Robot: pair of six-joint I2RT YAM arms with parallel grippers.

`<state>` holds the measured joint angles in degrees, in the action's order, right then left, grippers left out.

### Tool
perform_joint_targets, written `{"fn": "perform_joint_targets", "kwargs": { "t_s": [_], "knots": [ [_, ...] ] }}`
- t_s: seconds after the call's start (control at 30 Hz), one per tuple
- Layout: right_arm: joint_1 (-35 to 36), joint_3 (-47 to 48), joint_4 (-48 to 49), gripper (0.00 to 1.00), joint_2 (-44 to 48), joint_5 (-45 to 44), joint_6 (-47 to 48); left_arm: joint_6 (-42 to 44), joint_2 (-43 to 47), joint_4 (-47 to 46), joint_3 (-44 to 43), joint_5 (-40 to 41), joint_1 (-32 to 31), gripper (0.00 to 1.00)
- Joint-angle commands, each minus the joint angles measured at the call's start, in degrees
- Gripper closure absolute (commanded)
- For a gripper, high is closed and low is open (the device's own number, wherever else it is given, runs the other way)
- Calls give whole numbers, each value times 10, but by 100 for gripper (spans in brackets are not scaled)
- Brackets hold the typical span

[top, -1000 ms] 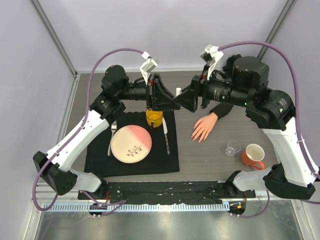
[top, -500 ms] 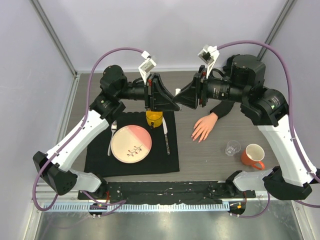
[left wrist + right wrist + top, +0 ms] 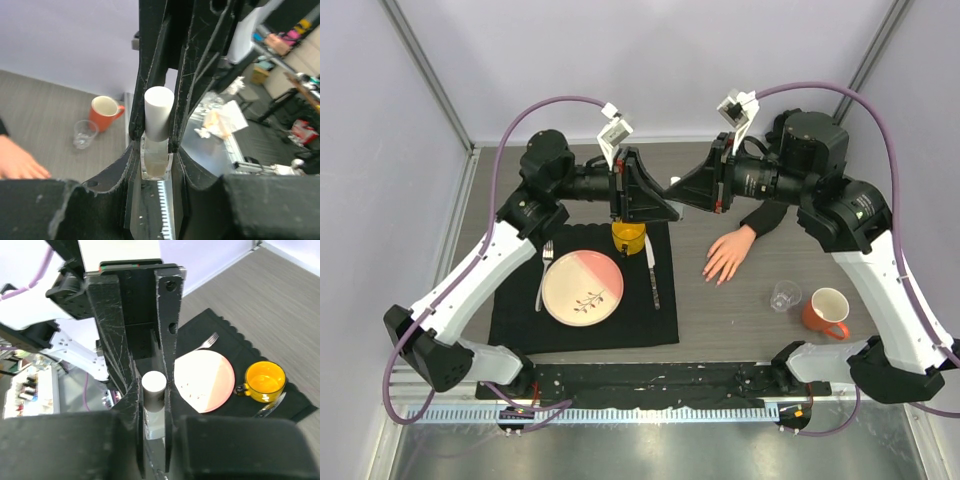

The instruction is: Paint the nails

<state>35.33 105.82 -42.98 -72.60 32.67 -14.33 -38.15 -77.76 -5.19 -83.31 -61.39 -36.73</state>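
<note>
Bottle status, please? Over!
Left end effector shut on small clear bottle. Right end effector shut on its white cap. Pale mannequin hand's nails unreached. Nothing blocking.

Grey table (image 3: 740, 325) with wood-grain surface. On the left half, lying flat, 1 black placemat (image 3: 640, 325) with wavy edge. On the right half, 1 pale mannequin hand (image 3: 728, 255), palm down, fingers spread toward the near edge, black sleeve (image 3: 765, 218) behind it. Nearer and more to the right, 1 clear glass (image 3: 784, 296) just beside 1 orange mug (image 3: 826, 311), both upright, well apart from the placemat.
</note>
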Motion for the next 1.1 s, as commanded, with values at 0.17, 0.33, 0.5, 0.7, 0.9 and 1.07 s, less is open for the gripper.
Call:
{"fn": "perform_joint_targets", "kwargs": {
  "t_s": [0.17, 0.33, 0.5, 0.7, 0.9, 1.07],
  "knots": [
    [156, -4, -68, 99, 13, -444, 18, 177, -45, 288, -154, 303, 0, 100],
    [326, 217, -272, 99, -167, -893, -81, 180, -78, 292, -177, 323, -8, 100],
    [345, 349, -336, 99, -260, -867, -75, 190, -82, 300, -176, 333, -15, 100],
    [318, 223, -184, 64, -155, -728, -47, 206, -51, 313, -150, 340, -15, 100],
    [208, 211, -152, 41, -99, -514, -25, 208, -10, 295, -90, 292, -15, 100],
    [102, 185, -113, 37, -68, -261, 3, 175, 25, 215, -28, 178, -15, 100]
  ]
}}
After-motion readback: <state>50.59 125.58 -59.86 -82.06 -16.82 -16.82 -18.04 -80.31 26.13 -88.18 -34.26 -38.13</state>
